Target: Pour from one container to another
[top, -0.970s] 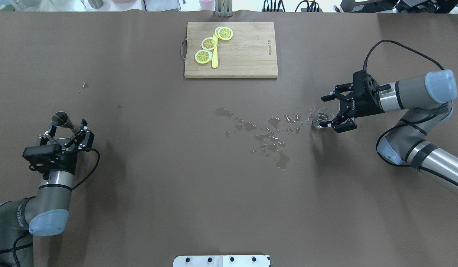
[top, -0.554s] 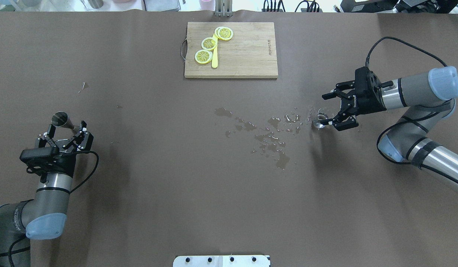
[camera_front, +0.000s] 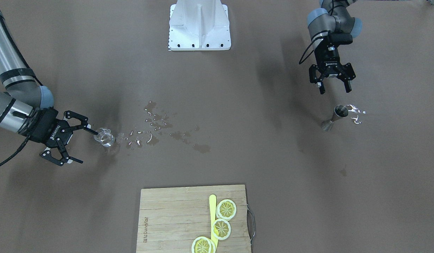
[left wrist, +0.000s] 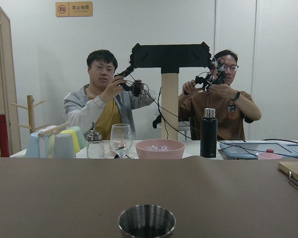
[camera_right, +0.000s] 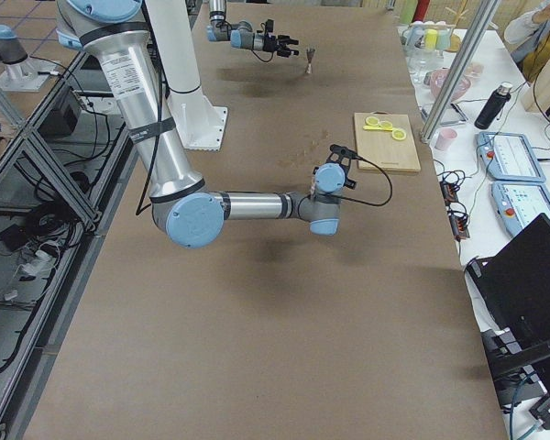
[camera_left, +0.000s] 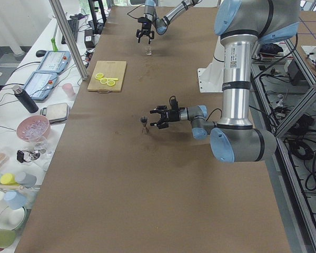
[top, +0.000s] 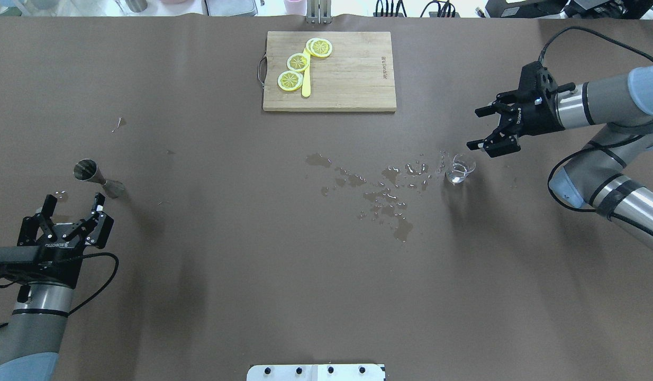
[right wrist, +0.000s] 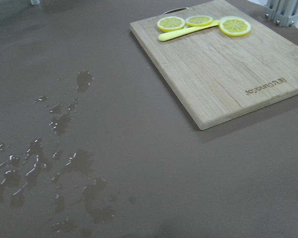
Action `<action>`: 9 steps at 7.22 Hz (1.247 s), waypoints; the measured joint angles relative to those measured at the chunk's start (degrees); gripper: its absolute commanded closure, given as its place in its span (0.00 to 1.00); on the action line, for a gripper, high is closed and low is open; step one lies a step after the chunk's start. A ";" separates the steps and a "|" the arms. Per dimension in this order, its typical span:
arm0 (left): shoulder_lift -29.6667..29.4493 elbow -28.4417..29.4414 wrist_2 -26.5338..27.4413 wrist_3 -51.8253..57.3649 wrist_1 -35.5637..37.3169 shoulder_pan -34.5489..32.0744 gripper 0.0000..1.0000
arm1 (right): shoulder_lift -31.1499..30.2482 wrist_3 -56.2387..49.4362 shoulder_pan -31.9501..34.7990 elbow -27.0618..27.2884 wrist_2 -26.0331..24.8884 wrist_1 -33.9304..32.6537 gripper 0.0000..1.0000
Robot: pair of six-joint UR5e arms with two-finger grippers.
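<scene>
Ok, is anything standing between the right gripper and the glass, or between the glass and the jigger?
Nothing visible does. The open right gripper has a clear line to the glass, and between the glass and the jigger lie only flat puddles of spilled liquid.

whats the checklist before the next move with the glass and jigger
1. The glass stands upright: ok.
2. The jigger stands upright: ok.
3. The right gripper is open, apart from the glass: ok.
4. The left gripper is open, apart from the jigger: ok.
5. The table is dry between them: not ok, spilled liquid.
6. Liquid left in the glass: cannot tell.
</scene>
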 measured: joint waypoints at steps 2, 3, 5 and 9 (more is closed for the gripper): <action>2.29 -5.53 -0.04 1.68 0.18 0.45 0.01 | 2.63 -0.14 1.98 0.24 -0.19 -10.79 0.00; 2.82 -9.97 -1.95 6.23 0.19 0.33 0.01 | 3.94 -0.11 3.02 0.40 -0.18 -17.69 0.00; 1.02 -15.45 -10.86 17.34 0.34 -2.75 0.01 | 6.10 -0.24 5.16 1.57 -1.47 -34.01 0.00; -13.33 -12.78 -48.14 45.58 5.14 -27.51 0.01 | 6.01 -1.66 10.90 11.19 -4.61 -67.52 0.00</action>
